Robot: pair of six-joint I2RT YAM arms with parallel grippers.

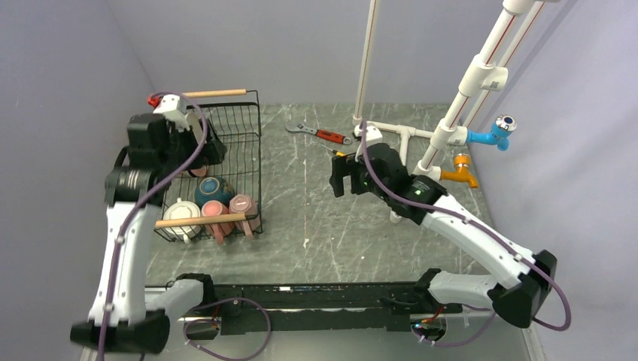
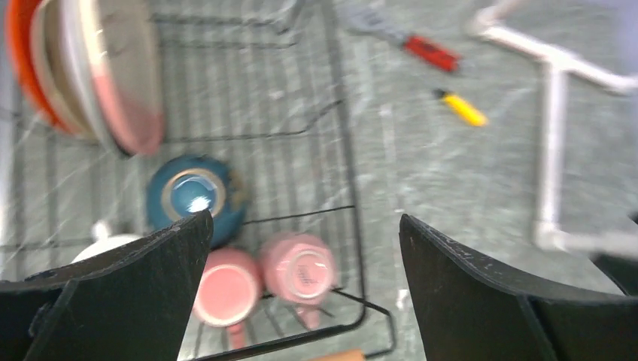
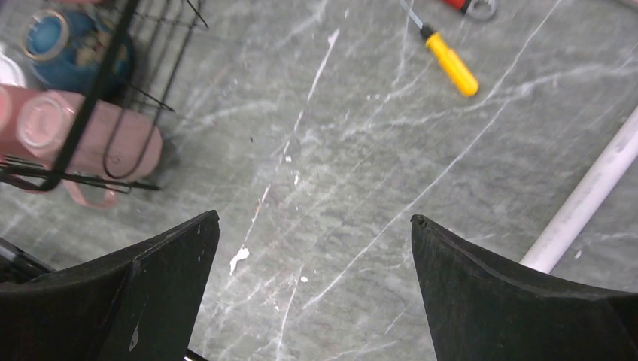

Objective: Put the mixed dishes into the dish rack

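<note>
The dish rack (image 1: 252, 162), a black wire basket with two wooden rod handles, stands on the left of the table. At its near end lie a white mug (image 1: 180, 214), a teal bowl (image 1: 211, 189) and two pink mugs (image 1: 216, 212) (image 1: 243, 204), all bottom up. My left gripper (image 1: 213, 148) hangs open and empty above the rack. In the left wrist view its fingertips (image 2: 305, 219) frame the pink mugs (image 2: 301, 269), and an orange-red plate (image 2: 19, 68) and a larger pale plate (image 2: 113, 75) stand on edge at upper left. My right gripper (image 1: 338, 177) (image 3: 316, 218) is open over bare table.
A red-handled wrench (image 1: 323, 134) and a yellow-handled screwdriver (image 1: 336, 152) lie behind my right gripper. A white pipe frame (image 1: 406, 131) with a blue tap (image 1: 493, 134) and an orange tap (image 1: 460, 173) occupies the back right. Grey walls close in the left and right sides.
</note>
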